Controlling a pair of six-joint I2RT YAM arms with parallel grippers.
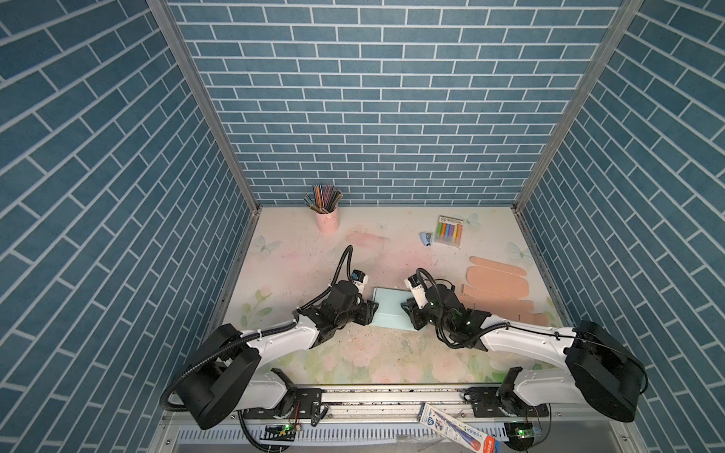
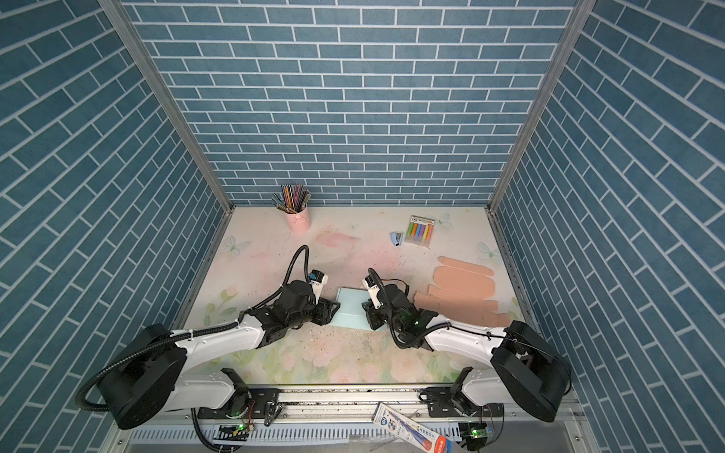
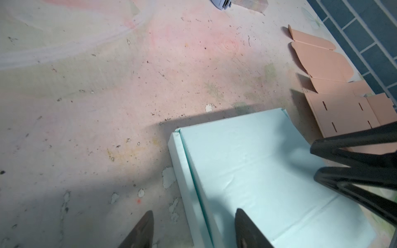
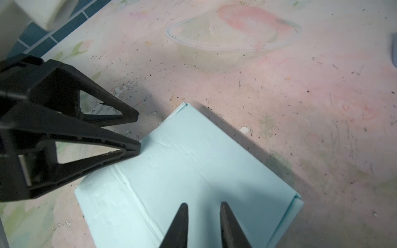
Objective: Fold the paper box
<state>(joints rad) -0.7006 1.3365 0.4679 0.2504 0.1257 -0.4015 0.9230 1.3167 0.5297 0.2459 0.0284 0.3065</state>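
Top views, box: the pale blue box [image 1: 390, 310] lies in the lower middle of the frame on the flowered surface [image 1: 298, 266]. It sits between the two arms in both top views [image 2: 351, 310].
Top views, jaws: the left jaws meet the box's left edge and the right jaws its right edge. How far either pair is open cannot be read from here.
Top views, containers: an upright pink cup [image 1: 327, 221] at upper centre-left holds a bunch of coloured pencils [image 1: 323, 196]. A clear pack [image 1: 450, 231] at upper right holds markers, with a small stapler [image 1: 427, 238] just beside it. A flat pink cardboard sheet [image 1: 498, 282] lies at the right, unfolded.
Left wrist, left jaws: they are wide apart and straddle the box's [image 3: 257, 161] side wall. One tip is outside over the surface and the other is over the top panel, and nothing is gripped.
Left wrist, right jaws: they are seen across the box, at its far edge.
Right wrist, right jaws: they hang over the top panel [image 4: 204, 161], parted by a narrow gap with nothing seen between them.
Right wrist, left jaws: one tip appears to touch the box's edge near a crease.
Step, judged: the left side wall is about to be pinched to firm it up, and the box looks nearly formed.
Doing it well: steady the right side, close squarely on the wall and press along the crease.
Risk: thin card may dent or the box may slide.
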